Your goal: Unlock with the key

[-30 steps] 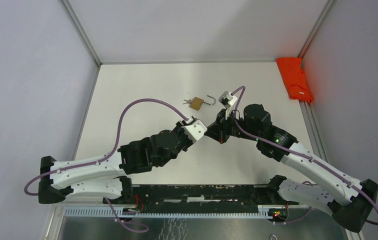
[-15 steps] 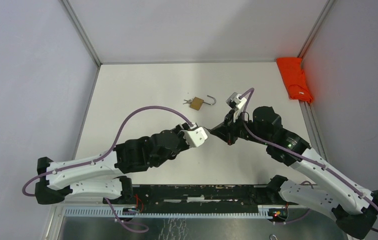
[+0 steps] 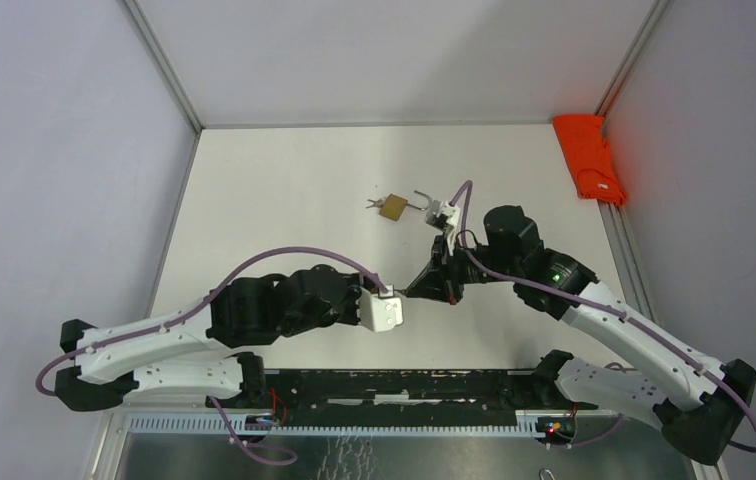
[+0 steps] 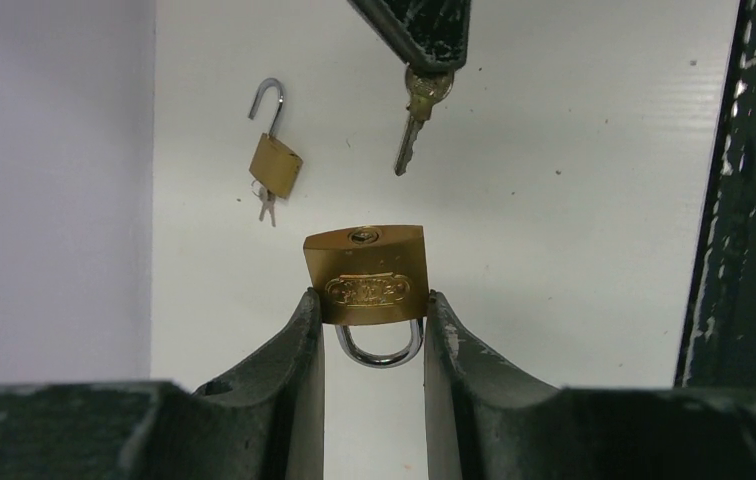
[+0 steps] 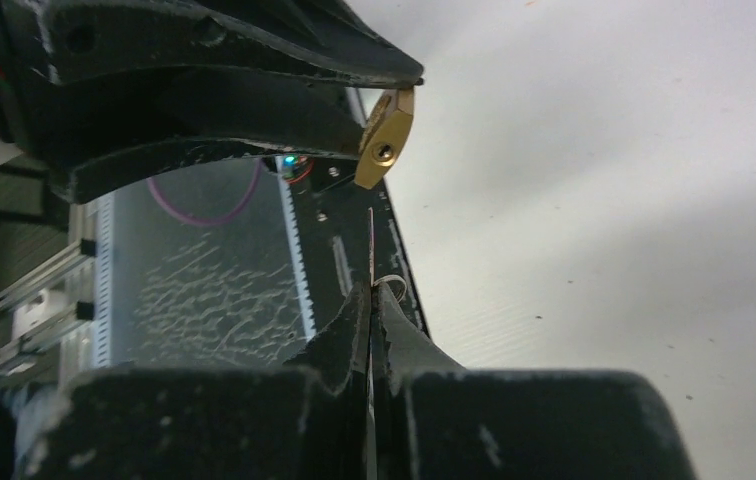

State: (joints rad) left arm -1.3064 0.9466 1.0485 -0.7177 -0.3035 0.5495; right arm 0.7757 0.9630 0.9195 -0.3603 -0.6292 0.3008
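Note:
A brass padlock (image 4: 366, 280) hangs above the table in my left gripper (image 4: 369, 300), which is shut on its sides. Its shackle (image 4: 379, 350) is closed and points down in the left wrist view; the keyhole (image 4: 359, 237) faces the key. My right gripper (image 5: 371, 295) is shut on a silver key (image 4: 412, 125), which shows edge-on in the right wrist view. The key's tip points towards the padlock (image 5: 386, 140) but stays a short way off, up and to the right of the keyhole. In the top view both grippers meet near the table's middle, by the right gripper (image 3: 419, 288).
A second brass padlock (image 3: 392, 207) lies farther back on the white table with its shackle open and a key in it. An orange object (image 3: 589, 155) rests at the far right edge. A black rail (image 3: 404, 385) runs along the near edge.
The left arm has drawn back towards the near edge with the padlock. The right gripper has moved nearer with the key, following it.

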